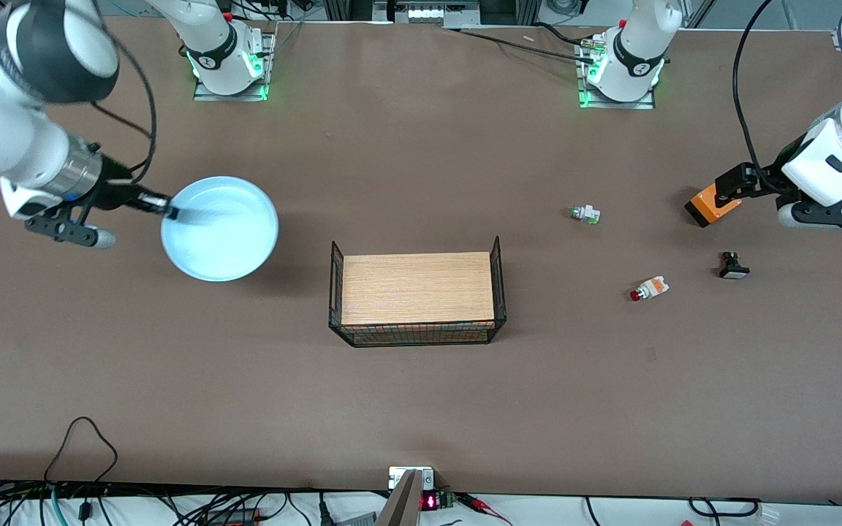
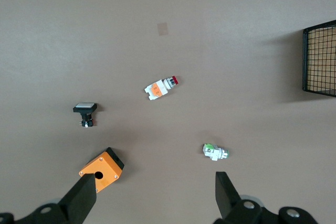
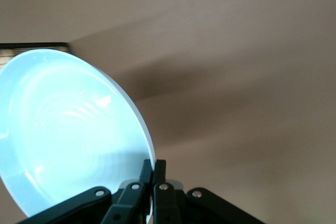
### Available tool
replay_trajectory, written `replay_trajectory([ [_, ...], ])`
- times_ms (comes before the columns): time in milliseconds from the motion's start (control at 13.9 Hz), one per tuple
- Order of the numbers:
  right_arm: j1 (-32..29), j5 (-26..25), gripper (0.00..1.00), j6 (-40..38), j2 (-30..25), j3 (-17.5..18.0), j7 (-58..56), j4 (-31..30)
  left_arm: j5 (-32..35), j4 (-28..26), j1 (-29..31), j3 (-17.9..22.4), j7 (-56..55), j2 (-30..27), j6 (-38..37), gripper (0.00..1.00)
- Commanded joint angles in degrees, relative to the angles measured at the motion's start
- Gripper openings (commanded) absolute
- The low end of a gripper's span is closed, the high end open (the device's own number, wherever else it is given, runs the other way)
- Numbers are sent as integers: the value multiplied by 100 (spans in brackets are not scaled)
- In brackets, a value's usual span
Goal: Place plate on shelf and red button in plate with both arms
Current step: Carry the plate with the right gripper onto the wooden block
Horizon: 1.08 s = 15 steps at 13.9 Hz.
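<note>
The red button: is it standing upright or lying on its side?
On its side. The red button lies flat on the table, red cap toward the right arm's side, orange end toward the left arm's.

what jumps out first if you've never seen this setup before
The pale blue plate toward the right arm's end of the table, its rim pinched by the right gripper. Next, the wire basket with a wooden board in it at the table's middle. Toward the left arm's end, the red button lies on the table while the open left gripper hangs above an orange box.
</note>
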Motion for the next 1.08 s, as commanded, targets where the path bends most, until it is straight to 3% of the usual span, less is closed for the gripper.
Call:
replay_trajectory([
  [0,700,270,0,-166,199,-27,1481,546,139,163,-16,12,70,39,-147,100],
  [216,1491,244,0,-52,699,-27,2943,986,139,163,-34,12,70,39,-147,100],
  [431,2071,244,0,728,1060,-35,3893,1145,139,163,-25,12,79,39,-147,100],
  [1006,2539,34,0,1662,1772,-62,4115,1136,139,163,-25,12,70,39,-147,100],
])
